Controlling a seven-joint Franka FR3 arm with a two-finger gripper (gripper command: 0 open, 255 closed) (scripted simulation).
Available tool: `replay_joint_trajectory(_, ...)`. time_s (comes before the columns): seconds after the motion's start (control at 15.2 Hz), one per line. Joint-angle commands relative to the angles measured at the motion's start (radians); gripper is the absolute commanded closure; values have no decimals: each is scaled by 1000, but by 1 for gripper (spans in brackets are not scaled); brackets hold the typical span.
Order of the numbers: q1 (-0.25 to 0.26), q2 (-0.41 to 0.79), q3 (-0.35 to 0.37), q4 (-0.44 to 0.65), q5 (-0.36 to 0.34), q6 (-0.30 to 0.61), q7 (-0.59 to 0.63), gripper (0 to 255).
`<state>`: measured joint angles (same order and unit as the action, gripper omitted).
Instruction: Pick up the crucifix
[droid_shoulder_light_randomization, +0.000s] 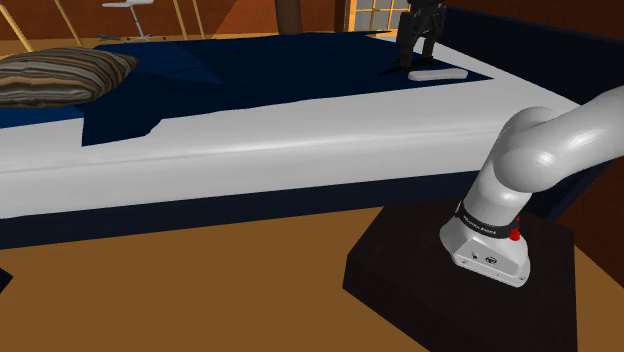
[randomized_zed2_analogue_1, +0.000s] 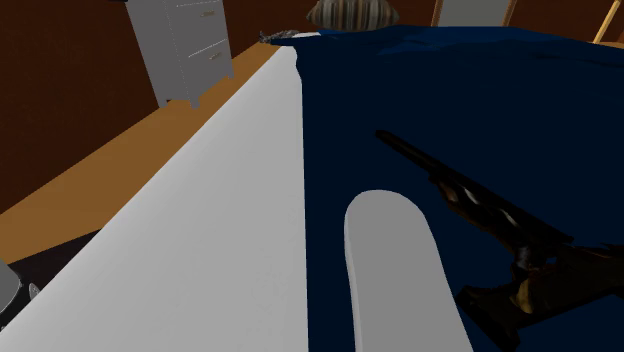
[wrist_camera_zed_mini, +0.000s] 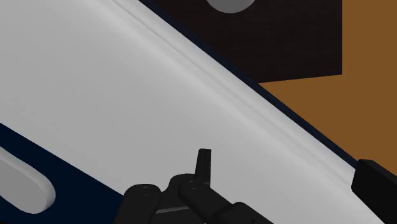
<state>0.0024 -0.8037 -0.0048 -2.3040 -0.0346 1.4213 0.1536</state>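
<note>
Hovering over the navy blanket (droid_shoulder_light_randomization: 300, 70) of the bed (droid_shoulder_light_randomization: 250, 150) in the shoulder view, the hand (droid_shoulder_light_randomization: 420, 42) hangs above a pale oblong object (droid_shoulder_light_randomization: 435, 74); I cannot tell whether it is apart or together. In the second exterior view, the dark crucifix (randomized_zed2_analogue_1: 470, 200) lies on the blanket just beside that object. The wrist view shows the white sheet (wrist_camera_zed_mini: 127, 95) and the dark stand (wrist_camera_zed_mini: 286, 38).

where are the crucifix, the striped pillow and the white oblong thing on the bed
crucifix (randomized_zed2_analogue_1: 490, 212), second exterior view, on its dark long shaft
striped pillow (droid_shoulder_light_randomization: 60, 75), shoulder view, middle of its top face
white oblong thing (randomized_zed2_analogue_1: 390, 270), second exterior view, middle of its upper surface
</note>
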Motion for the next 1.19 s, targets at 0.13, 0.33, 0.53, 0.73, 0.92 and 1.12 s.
replay_joint_trajectory(0.13,-14,19,-45,0,-33,18,-46,0)
replay_joint_trajectory(0.33,-33,57,-112,7,-80,46,-114,0)
replay_joint_trajectory(0.53,-52,106,-178,25,-121,77,-182,0)
replay_joint_trajectory(0.73,-67,164,-243,53,-155,110,-249,0)
replay_joint_trajectory(0.92,-79,232,-309,91,-181,143,-317,0)
replay_joint_trajectory(1.12,-88,309,-374,139,-196,175,-386,0)
